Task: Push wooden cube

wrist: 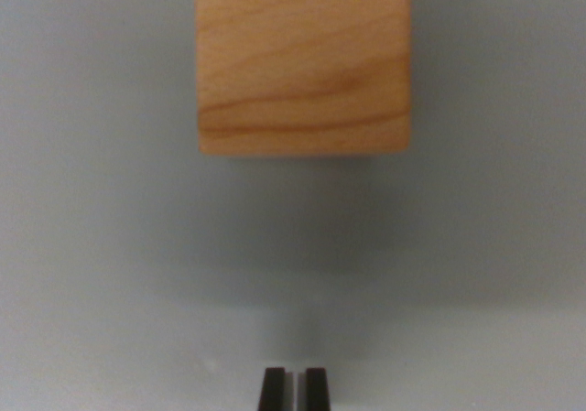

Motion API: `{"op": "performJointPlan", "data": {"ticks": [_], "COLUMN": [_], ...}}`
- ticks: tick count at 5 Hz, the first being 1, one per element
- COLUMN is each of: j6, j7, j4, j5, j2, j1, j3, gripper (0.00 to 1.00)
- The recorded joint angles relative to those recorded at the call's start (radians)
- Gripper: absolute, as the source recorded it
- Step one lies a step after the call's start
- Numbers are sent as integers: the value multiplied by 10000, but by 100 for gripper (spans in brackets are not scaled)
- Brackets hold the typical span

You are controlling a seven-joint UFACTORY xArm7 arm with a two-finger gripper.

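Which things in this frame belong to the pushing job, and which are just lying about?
Belongs to the job:
- wooden cube
- pincer, fingertips nearly together, apart from the cube

Lying about:
- nothing else; only the bare grey surface shows

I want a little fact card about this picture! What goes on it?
block: wooden cube, light wood with darker grain lines, top cut off by the picture edge
surface: plain grey table
gripper: two dark fingertips at the bottom edge, nearly together, holding nothing
contact: none, bare table lies between gripper and cube
line-up: cube sits straight ahead of the fingertips
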Motion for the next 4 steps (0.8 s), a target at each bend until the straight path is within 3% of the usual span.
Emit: {"op": "performJointPlan", "data": {"ticks": [2, 3, 4], "j6": [0, 0, 0], "j7": [0, 0, 0], "j4": [0, 0, 0], "j5": [0, 0, 0], "j2": [0, 0, 0], "j1": [0, 0, 0], "j3": [0, 0, 0], "gripper": [0, 100, 100]}}
